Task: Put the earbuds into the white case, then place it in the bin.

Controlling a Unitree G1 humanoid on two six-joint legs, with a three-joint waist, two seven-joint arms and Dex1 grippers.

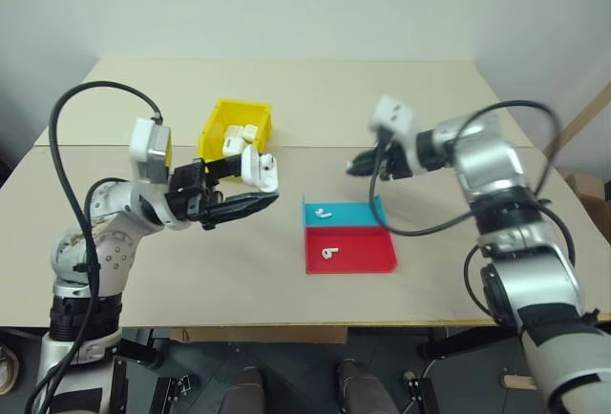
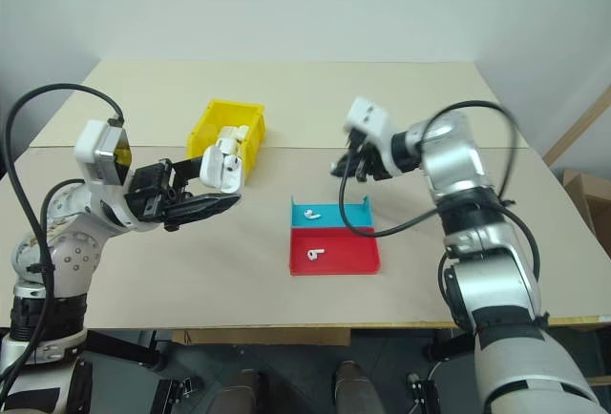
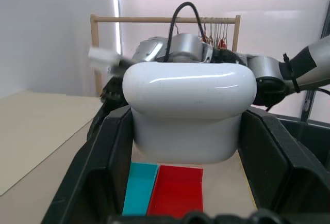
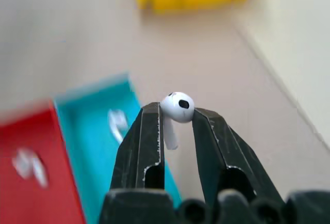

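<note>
Right gripper (image 4: 178, 118) raised, tilted down, fingers pinching an earbud (image 4: 177, 108); left gripper (image 1: 250, 204) clamps my white case (image 1: 260, 170)

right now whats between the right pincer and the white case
Nothing: open air over bare table separates the right pincer, gripping an earbud, from the white case, in the left eye view.

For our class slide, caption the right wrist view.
Right gripper pinching a tiny glossy white plastic earbud above the shallow teal-and-red tray.

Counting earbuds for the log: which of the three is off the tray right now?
The earbud pinched in the right gripper jaws, held above the table. The other two lie in the tray: one in the teal part, one in the red.
</note>
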